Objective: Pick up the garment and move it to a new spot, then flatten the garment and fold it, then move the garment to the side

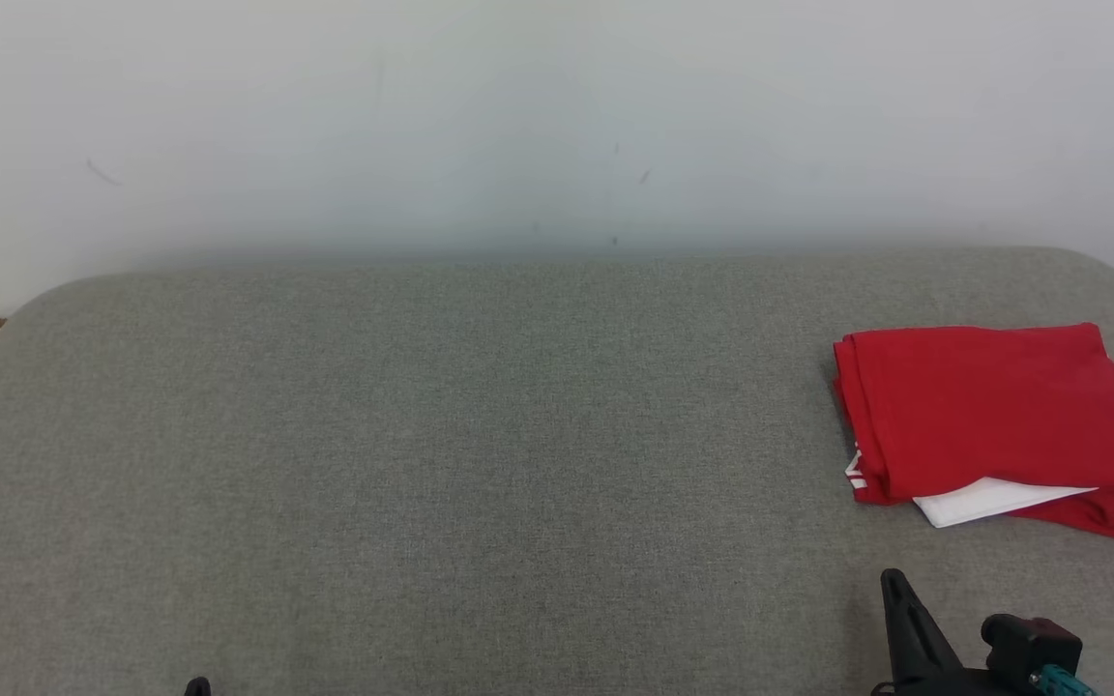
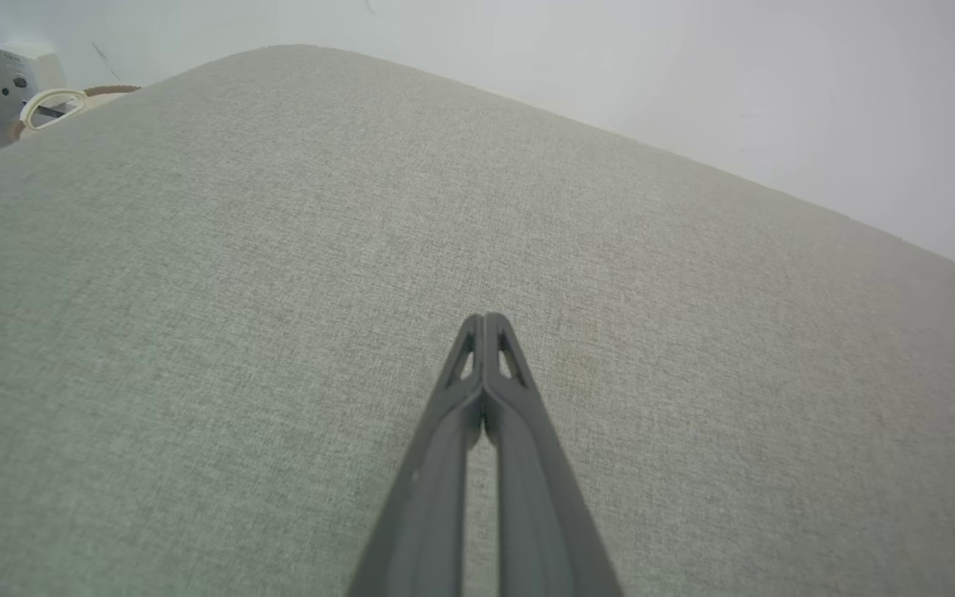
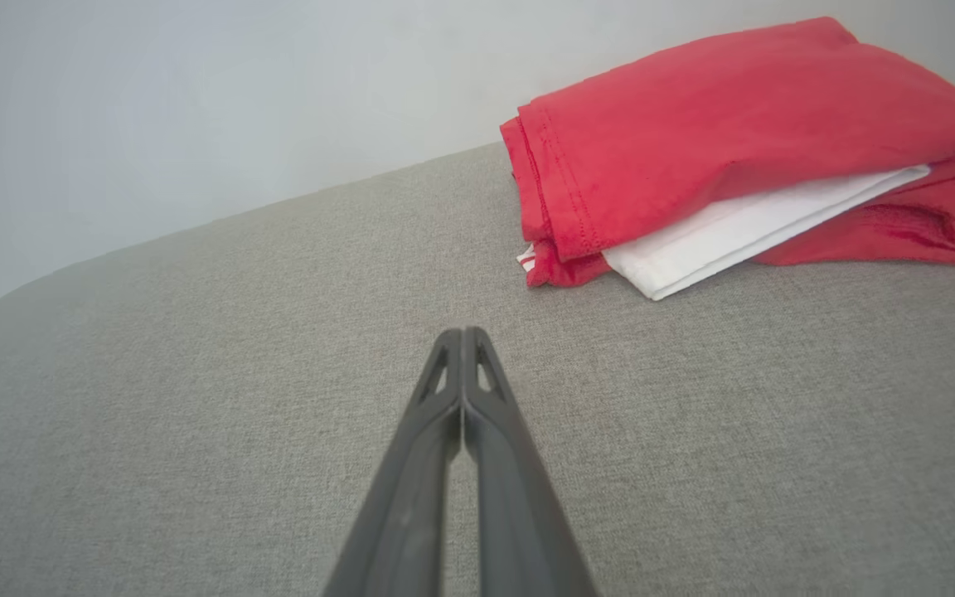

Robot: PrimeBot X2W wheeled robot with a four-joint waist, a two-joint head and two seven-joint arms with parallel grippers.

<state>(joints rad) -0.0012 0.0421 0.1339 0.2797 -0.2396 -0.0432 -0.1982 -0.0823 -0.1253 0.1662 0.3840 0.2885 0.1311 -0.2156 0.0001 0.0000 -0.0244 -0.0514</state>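
The red garment [image 1: 992,406] lies folded at the right edge of the grey fabric-covered table [image 1: 422,435], toward the far right corner. It is a rough rectangle of several stacked layers. A white layer [image 1: 987,500] sticks out from under the top red layer along the side nearest the robot, and a small bit of white trim shows at its near left corner.

The right hand [image 3: 462,332] is closed, its two dark fingers pressed together at the tips and holding nothing. It hangs low over bare fabric near the front edge of the table, close to the garment but not touching it.

The left hand [image 2: 484,319] is also closed and empty, fingers meeting at the tips. It is over the bare table near the front edge on the left side, well apart from the garment.

A pale wall [image 1: 518,116] runs behind the far edge. Past the far left corner, a pale basket with a brown rim stands.
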